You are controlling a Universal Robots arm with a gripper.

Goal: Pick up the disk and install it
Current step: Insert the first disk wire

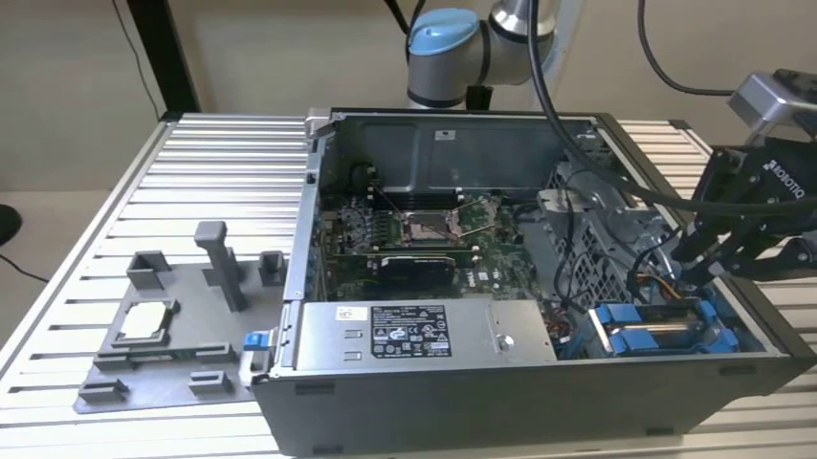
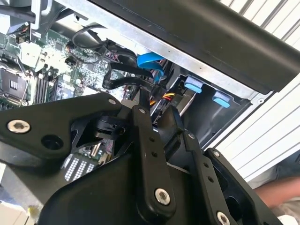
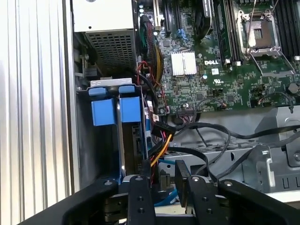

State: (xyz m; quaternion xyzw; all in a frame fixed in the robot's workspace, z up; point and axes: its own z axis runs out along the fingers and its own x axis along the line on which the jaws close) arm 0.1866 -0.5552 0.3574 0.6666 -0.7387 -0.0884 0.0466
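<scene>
In the exterior view, the gripper (image 1: 690, 273) hangs over the corner of the open computer case (image 1: 422, 406) at the exterior view's right. The disk (image 1: 651, 330) sits just below it, down in the drive slot, with its blue rails showing. It looks like it is already in its place, so the job seems to be at the install step or near its end. The long grey box (image 1: 408, 330) lies beside the slot. Out on the table (image 1: 217, 163), well apart from the case, a small silver chip (image 1: 143, 320) rests in a grey holder.

In the second wrist view, the gripper (image 2: 159, 117) is seen from close up. Its two black fingers (image 2: 140, 136) stand open, with a gap, and nothing seems to be held between them. Two blue tabs of the disk (image 2: 193, 85) peek out by the case wall. This view shows the finger gap, which the exterior view does not.

In the first wrist view, the gripper (image 3: 161, 176) sits right above a bunch of cables (image 3: 201, 136). The disk (image 3: 130, 108) stands upright in the slot next to the green board (image 3: 220, 79). This view shows how close the cables are to the fingers. Any next move calls for care, so the fingers do not snag a cable or bump the blue rails.
</scene>
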